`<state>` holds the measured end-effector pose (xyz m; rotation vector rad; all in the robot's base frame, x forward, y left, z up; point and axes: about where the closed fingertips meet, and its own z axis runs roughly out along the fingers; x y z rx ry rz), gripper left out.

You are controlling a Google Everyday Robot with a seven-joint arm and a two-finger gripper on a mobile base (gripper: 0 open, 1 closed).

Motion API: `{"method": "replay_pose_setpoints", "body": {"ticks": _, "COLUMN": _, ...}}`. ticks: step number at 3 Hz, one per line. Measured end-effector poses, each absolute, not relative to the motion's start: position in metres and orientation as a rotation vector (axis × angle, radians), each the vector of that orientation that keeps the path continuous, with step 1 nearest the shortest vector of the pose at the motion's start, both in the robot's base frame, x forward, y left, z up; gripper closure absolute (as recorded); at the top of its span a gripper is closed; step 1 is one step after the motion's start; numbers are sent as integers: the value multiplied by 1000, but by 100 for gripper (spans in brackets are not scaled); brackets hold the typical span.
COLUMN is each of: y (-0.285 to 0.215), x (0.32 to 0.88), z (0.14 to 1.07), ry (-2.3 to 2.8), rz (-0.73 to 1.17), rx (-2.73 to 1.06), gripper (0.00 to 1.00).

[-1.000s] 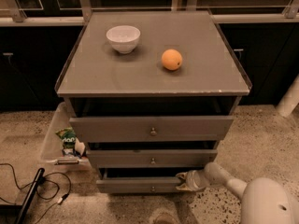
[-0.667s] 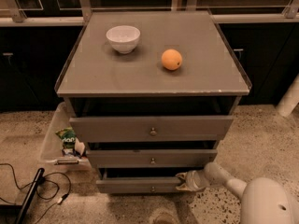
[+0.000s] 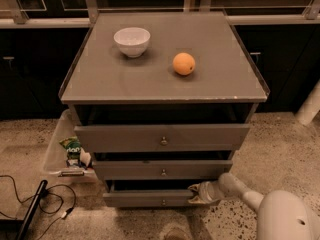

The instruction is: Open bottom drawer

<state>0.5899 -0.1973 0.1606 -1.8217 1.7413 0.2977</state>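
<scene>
Gripper [image 3: 196, 194] at bottom drawer [image 3: 145, 199] front's right end (grip unclear); drawer slightly out.

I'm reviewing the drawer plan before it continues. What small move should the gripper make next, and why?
Probably a short, straight pull toward the camera. The gripper is at the right end of the bottom drawer front, and only a narrow dark gap shows above that front, so it looks barely open.
</scene>
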Motion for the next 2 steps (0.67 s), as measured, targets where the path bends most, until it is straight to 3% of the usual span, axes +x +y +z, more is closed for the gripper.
{"method": "replay_pose_setpoints", "body": {"ticks": 1, "y": -202, "x": 578, "z": 155, "ry": 1757, "rz": 331, "rx": -1804, "gripper": 42}}
{"method": "replay_pose_setpoints", "body": {"ticks": 2, "y": -203, "x": 565, "z": 152, "ry": 1763, "rz": 359, "rx": -1786, "gripper": 64}}
